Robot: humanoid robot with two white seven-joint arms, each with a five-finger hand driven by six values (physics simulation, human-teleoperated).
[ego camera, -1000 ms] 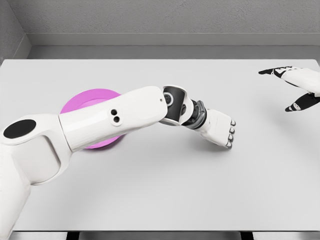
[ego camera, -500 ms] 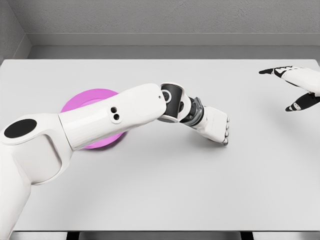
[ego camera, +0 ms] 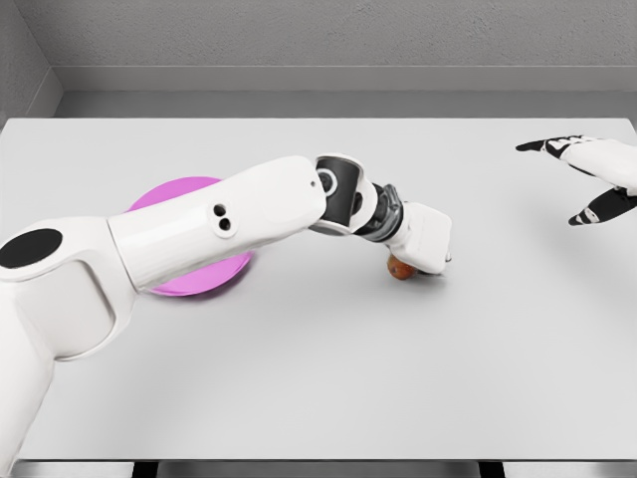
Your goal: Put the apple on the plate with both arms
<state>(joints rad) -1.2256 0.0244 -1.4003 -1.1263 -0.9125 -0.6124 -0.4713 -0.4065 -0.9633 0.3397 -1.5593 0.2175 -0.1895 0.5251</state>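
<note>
Apple (ego camera: 400, 268) mid-table under curled left hand (ego camera: 423, 241) fingers; right hand (ego camera: 597, 171) fingers spread near right edge.

My left arm is glossy white, built of rounded shells, with a black oval patch near the shoulder and two small dark holes on the forearm casing. A black joint with a ring and grey ribbed wrist leads to the white left hand (ego camera: 423, 242). My right hand (ego camera: 597, 174) is white with black fingertips
</note>
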